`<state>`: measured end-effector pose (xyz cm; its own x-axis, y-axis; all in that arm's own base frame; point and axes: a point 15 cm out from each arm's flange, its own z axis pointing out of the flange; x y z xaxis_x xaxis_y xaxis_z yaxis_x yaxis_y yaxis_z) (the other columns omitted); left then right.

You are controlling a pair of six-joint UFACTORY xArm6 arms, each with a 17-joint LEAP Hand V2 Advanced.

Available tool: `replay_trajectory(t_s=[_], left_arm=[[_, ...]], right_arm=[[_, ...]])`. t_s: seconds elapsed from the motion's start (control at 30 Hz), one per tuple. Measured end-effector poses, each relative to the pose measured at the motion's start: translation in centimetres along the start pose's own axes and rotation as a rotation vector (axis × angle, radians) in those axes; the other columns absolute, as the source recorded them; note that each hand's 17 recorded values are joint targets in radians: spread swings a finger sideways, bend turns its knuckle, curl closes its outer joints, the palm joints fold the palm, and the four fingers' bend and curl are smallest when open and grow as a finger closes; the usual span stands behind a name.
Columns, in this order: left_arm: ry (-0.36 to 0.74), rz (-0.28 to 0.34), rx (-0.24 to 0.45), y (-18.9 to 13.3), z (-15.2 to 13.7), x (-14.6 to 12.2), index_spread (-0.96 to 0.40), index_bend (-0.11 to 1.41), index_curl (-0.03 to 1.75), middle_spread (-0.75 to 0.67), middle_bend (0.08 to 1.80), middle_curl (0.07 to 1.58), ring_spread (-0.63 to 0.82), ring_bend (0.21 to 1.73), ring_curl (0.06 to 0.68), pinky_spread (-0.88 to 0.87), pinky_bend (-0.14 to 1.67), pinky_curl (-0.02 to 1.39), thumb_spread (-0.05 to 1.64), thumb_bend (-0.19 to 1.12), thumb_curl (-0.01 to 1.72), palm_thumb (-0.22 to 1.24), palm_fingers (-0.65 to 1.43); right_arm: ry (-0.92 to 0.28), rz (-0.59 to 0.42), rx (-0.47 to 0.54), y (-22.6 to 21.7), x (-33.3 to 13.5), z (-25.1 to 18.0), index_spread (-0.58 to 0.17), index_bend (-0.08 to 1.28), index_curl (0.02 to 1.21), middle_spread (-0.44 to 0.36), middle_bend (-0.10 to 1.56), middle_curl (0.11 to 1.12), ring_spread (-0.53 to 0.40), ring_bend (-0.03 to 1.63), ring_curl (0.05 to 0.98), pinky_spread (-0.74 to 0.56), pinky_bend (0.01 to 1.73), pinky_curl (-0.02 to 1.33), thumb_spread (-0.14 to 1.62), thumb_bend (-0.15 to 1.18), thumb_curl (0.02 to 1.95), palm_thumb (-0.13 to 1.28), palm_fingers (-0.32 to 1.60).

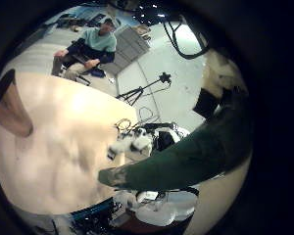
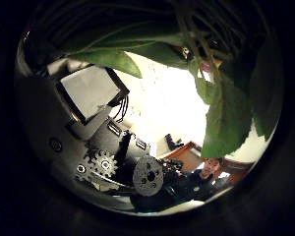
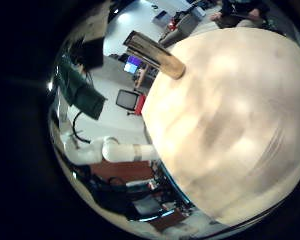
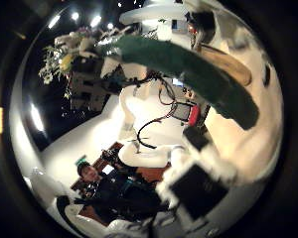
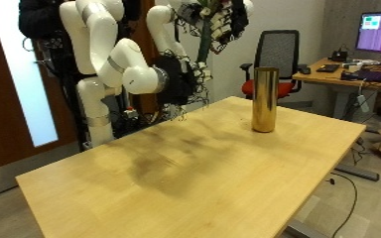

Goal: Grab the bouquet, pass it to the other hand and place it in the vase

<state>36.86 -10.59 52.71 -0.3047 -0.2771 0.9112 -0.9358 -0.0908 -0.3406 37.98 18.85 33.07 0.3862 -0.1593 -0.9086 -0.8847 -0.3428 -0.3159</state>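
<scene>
In the left thumb side palm view leaves (image 2: 221, 108) fill the space by the left hand's fingers (image 2: 108, 147). The green stem wrap (image 1: 186, 147) crosses the left little finger side palm view.
An office chair (image 5: 281, 50) and a desk (image 5: 349, 74) with a monitor (image 5: 380, 30) stand behind the table.
</scene>
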Motion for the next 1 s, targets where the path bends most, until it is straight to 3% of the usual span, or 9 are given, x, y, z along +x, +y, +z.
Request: replay_trajectory(t_s=[0.07,0.23,0.5,0.8,1.0], left_arm=[[-0.020,0.021,0.018,-0.3,-0.6,0.5,-0.64,0.55,0.85,-0.61,1.06,1.11,-0.43,1.48,0.593,-0.55,1.23,0.67,0.20,-0.02,0.77,1.16,0.95],[-0.069,0.078,0.081,-1.5,-3.0,2.2,-0.69,0.50,1.03,-0.60,1.10,1.13,-0.42,1.50,0.609,-0.54,1.26,0.69,0.15,-0.02,0.81,1.16,0.92],[-0.139,0.160,0.164,-3.6,-6.7,5.8,-0.73,0.42,1.28,-0.58,1.13,1.12,-0.42,1.52,0.617,-0.53,1.27,0.71,0.13,-0.02,0.86,1.15,0.92],[-0.149,0.186,0.281,-6.4,-13.4,7.9,-0.72,0.35,1.42,-0.57,1.13,1.11,-0.42,1.51,0.615,-0.53,1.25,0.72,0.13,-0.02,0.89,1.14,0.93],[-0.153,0.176,0.295,-6.9,-15.9,7.6,-0.70,0.31,1.48,-0.56,1.12,1.10,-0.42,1.50,0.614,-0.53,1.24,0.72,0.13,-0.02,0.90,1.14,0.94]], right_arm=[[0.004,0.004,0.014,-0.1,0.1,-0.6,-0.383,0.14,0.56,0.050,0.26,0.45,0.122,0.59,0.293,0.23,0.63,0.55,0.98,-0.03,0.56,0.78,-0.17],[-0.005,0.018,0.063,-0.3,0.3,-2.0,-0.434,0.11,0.40,0.079,0.17,0.38,0.182,0.44,0.239,0.36,0.52,0.45,0.98,-0.02,0.53,0.80,-0.15],[-0.023,0.026,0.087,-0.7,0.4,-2.2,-0.449,0.12,0.23,0.091,0.15,0.28,0.204,0.36,0.229,0.38,0.48,0.38,0.98,-0.02,0.49,0.81,-0.11],[-0.029,0.031,0.084,-0.6,0.6,-2.1,-0.445,0.14,0.21,0.090,0.16,0.23,0.203,0.32,0.234,0.38,0.46,0.35,0.98,-0.02,0.48,0.81,-0.08],[-0.031,0.035,0.083,-0.6,0.7,-2.0,-0.453,0.16,0.22,0.080,0.16,0.22,0.201,0.29,0.240,0.38,0.45,0.33,0.98,-0.02,0.48,0.83,-0.06]])
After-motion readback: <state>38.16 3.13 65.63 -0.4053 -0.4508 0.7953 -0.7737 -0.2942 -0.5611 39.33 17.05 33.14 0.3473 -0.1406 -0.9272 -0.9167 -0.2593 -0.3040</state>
